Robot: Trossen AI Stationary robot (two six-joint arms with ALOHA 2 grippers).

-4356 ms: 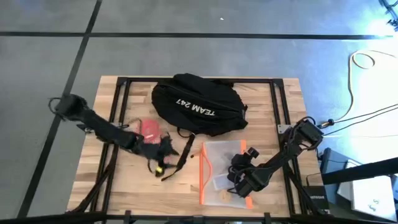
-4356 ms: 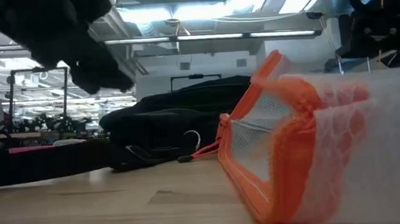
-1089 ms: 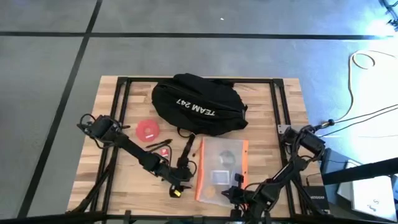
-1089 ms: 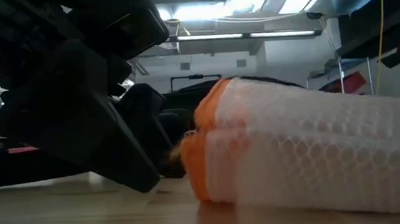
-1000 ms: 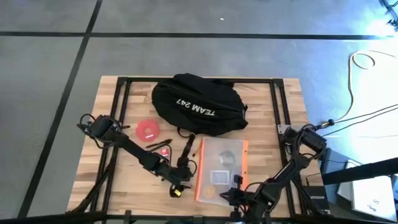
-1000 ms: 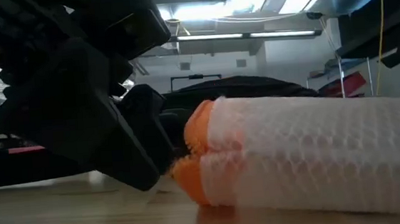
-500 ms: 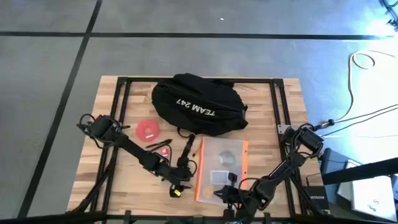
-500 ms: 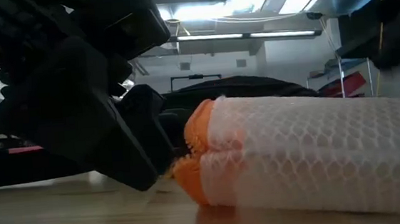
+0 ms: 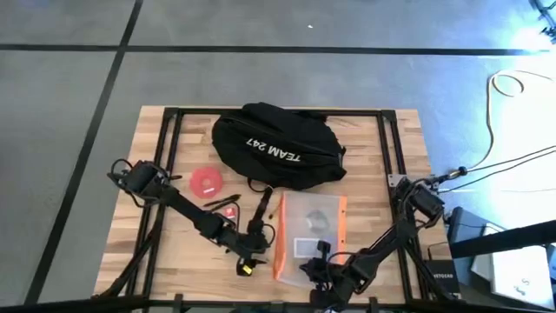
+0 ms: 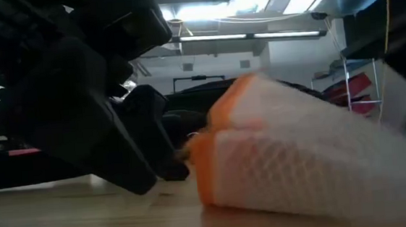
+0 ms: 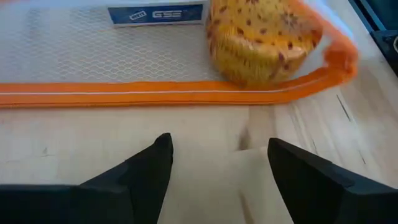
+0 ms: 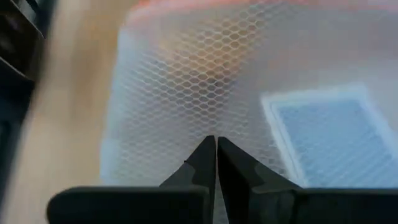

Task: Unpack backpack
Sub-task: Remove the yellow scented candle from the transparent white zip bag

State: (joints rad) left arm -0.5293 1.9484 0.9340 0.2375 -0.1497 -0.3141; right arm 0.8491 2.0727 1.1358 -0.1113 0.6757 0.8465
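Note:
The black backpack (image 9: 274, 148) with white lettering lies at the table's far middle. A clear mesh pouch (image 9: 308, 235) with orange edges lies in front of it, holding a blue-and-white box (image 11: 155, 14) and a yellow patterned round thing (image 11: 264, 40). My left gripper (image 11: 217, 162) stands open and low over bare wood just left of the pouch's orange left edge (image 11: 186, 93). My right gripper (image 12: 216, 144) is shut at the pouch's near end (image 9: 317, 265). My right gripper meets the mesh pouch near its near left corner, fingertips (image 12: 208, 152) together on the top mesh (image 12: 217, 124). It comes low from the table's right side. Whether one layer lies between the fingers cannot be seen. In the low view the pouch's end (image 10: 238, 103) is raised and tilted.
A red disc (image 9: 207, 183) and a small red-and-dark item (image 9: 228, 209) lie left of the pouch. A black strap (image 9: 261, 209) trails from the backpack toward my left gripper. Bare wood shows at the far left and right of the table.
My right gripper has slid toward the table's left along the pouch's near end. The pouch's near end, flat half a second ago, has risen and tilted at its left side. My left gripper has stayed where it was.

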